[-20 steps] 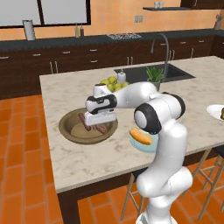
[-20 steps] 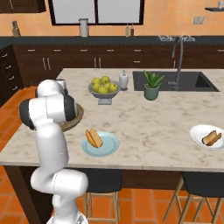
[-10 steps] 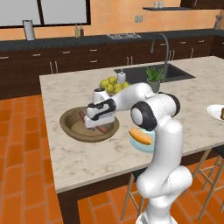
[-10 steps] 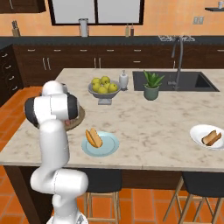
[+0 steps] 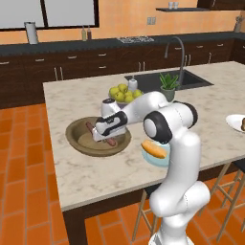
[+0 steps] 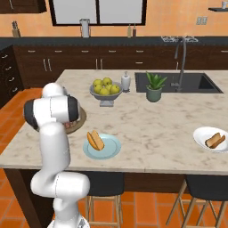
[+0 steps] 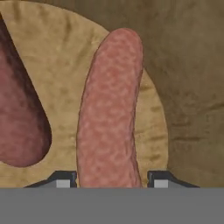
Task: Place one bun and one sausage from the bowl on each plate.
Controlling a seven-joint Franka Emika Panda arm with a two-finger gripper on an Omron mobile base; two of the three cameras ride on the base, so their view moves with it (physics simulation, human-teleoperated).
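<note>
Gripper down in the wide brown wooden bowl, fingers pinching a reddish-brown sausage.

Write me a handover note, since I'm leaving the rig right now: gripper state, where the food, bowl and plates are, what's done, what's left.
Gripper: down in the brown bowl, fingers either side of a sausage, closing; firm grip not confirmed.
A second sausage lies in the bowl.
Blue plate: a bun, no sausage.
White plate: a bun, no sausage.
Left: carry a sausage to each plate.
</note>
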